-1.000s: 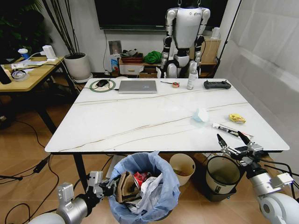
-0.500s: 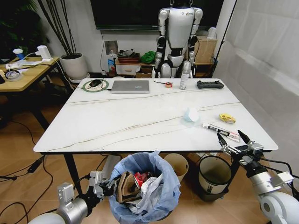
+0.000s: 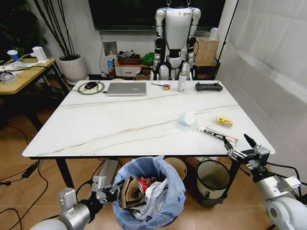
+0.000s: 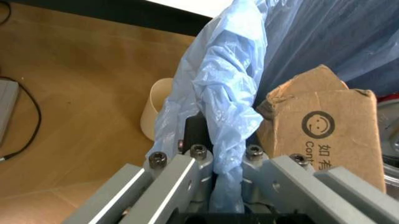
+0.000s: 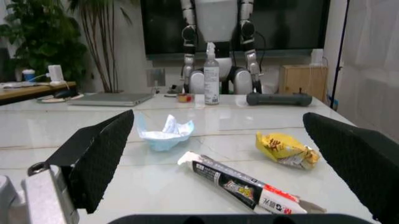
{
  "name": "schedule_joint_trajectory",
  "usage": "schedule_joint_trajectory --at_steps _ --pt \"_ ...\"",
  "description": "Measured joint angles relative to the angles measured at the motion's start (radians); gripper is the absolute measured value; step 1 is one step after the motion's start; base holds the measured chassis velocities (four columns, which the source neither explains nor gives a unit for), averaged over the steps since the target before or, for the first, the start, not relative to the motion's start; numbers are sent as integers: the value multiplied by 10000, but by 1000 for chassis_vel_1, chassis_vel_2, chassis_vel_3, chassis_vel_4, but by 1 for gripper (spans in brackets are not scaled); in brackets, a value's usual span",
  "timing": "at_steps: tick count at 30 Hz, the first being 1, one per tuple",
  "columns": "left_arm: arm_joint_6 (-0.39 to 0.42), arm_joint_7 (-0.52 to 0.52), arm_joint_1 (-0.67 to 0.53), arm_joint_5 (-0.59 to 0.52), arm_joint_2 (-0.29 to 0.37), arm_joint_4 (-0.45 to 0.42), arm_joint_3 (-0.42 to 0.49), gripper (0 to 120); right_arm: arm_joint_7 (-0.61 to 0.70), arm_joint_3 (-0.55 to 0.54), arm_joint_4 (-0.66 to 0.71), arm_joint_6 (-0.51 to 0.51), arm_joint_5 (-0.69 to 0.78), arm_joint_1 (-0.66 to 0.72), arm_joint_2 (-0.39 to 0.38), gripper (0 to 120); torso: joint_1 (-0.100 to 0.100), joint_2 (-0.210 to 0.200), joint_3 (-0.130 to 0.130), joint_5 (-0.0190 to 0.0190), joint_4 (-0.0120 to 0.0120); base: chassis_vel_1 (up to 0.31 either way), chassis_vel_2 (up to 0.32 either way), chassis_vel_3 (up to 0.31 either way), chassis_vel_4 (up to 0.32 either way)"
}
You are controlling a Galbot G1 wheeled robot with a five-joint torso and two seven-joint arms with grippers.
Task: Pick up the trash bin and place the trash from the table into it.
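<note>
I've got the left gripper [image 3: 111, 188] clamped on the bin's [image 3: 148, 194] blue bag rim, bin hanging below the table's [image 3: 120, 125] near edge, cardboard [image 4: 324, 126] inside. Right gripper [image 3: 239, 146] sits wide open at the table's right corner, just beside the tube [image 5: 244, 185], wrapper [image 5: 286, 149] and tissue [image 5: 163, 131].

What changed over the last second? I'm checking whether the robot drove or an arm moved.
The whole head view shifted, so the camera moved, not the items. The table now sits farther left relative to the right gripper, which stays open at its edge. The left gripper still clamps the trash bin liner.
</note>
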Motion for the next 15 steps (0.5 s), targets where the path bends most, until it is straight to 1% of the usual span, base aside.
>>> schedule_joint_trajectory --at_steps 4,5,7,8,9,11,12,15 --pt "0 5 -27 -114 49 0 13 0 9 -16 -97 78 -167 59 -89 100 -1 0 0 -2 -1 0 0 0 0" --pt "0 -8 -37 -182 250 9 18 0 36 -100 -135 75 -167 43 -335 100 -1 0 -1 -7 1 0 0 0 0" --pt "-2 -6 -24 -173 488 14 13 0 33 -150 -173 72 -172 25 -607 100 0 0 0 -3 -2 0 0 0 0" --pt "-3 -6 14 -175 595 -32 -12 0 13 -162 -173 68 -168 59 -853 100 2 0 0 -4 0 0 0 0 0" --pt "-3 -6 14 -175 595 -32 -12 0 13 -162 -173 68 -168 59 -853 100 2 0 0 -4 0 0 0 0 0" --pt "-4 0 11 -244 537 -102 -31 0 11 -203 -97 -243 -47 226 -1017 100 1 1 0 -4 -2 0 0 0 0" --pt "-7 0 -29 -249 503 -102 -34 0 -18 -252 -110 -393 -56 352 -1086 100 1 0 0 -7 2 0 0 0 0" --pt "-18 21 -64 -246 480 -89 -64 0 -290 -393 -406 -748 -78 659 -1289 100 2 0 0 -1 1 0 0 0 0"
